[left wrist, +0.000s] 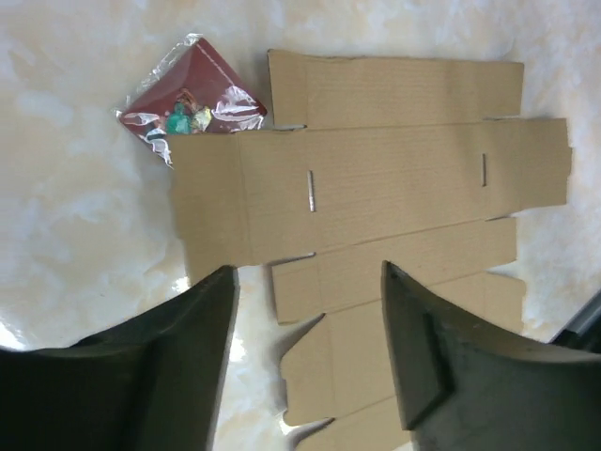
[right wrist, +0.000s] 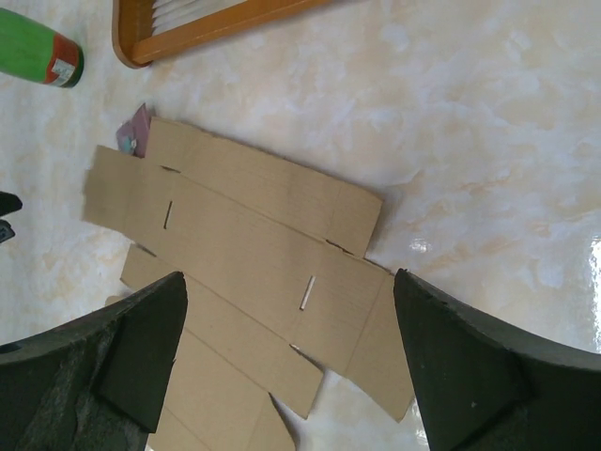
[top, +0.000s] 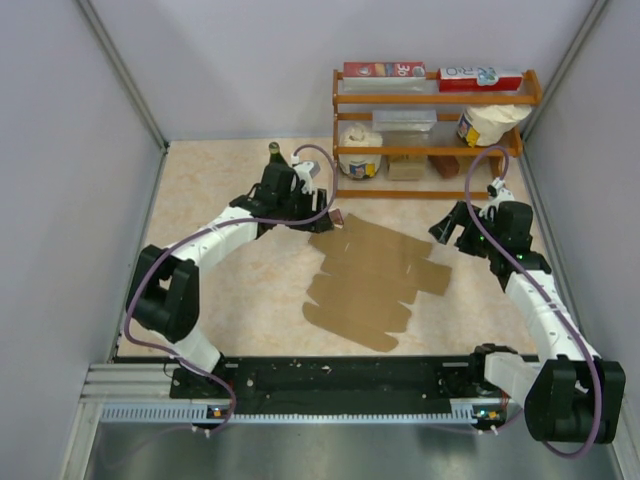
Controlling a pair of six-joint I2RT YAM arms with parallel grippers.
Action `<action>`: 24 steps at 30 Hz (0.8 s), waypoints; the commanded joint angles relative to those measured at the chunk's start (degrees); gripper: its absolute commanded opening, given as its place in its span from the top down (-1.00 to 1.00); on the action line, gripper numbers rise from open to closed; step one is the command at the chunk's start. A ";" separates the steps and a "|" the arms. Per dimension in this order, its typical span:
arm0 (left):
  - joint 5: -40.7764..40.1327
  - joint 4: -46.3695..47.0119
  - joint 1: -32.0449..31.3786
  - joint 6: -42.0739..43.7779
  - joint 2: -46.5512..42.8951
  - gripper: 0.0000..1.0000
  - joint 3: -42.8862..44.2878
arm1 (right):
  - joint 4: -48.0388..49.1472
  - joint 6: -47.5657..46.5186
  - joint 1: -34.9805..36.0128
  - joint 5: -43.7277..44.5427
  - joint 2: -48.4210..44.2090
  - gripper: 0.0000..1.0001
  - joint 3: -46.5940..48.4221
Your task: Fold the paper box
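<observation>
We look down from high above the near edge across the whole counter [top: 230, 290]. Our 2 wrist views hang close over it, angled downward from opposite sides; all 3 share the flat paper box [top: 375, 285].

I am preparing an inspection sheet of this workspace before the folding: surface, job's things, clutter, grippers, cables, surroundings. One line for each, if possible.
Surface: pale marbled tabletop, glossy.
Job's things: paper box, a flat unfolded sheet in the middle, no flap raised.
Clutter: dark-red packet at the sheet's corner; green bottle near the left arm.
Grippers: left gripper and right gripper, jaws open, both empty.
Cables: purple cable looped on each arm.
Surroundings: wooden shelf with cartons and tubs at the back; grey walls.
</observation>
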 commanded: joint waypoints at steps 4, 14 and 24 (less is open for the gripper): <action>-6.35 -0.99 0.72 3.79 -8.23 -0.97 -2.50 | 0.71 -1.27 0.11 -0.99 -1.59 -0.80 1.07; -14.09 17.86 19.26 3.33 -34.87 -0.97 -25.69 | 1.41 -1.27 0.11 -4.68 -0.89 -0.80 2.04; -28.93 53.54 19.80 21.28 -29.63 -0.98 -45.56 | 4.93 0.31 0.11 -8.29 0.78 -0.80 0.37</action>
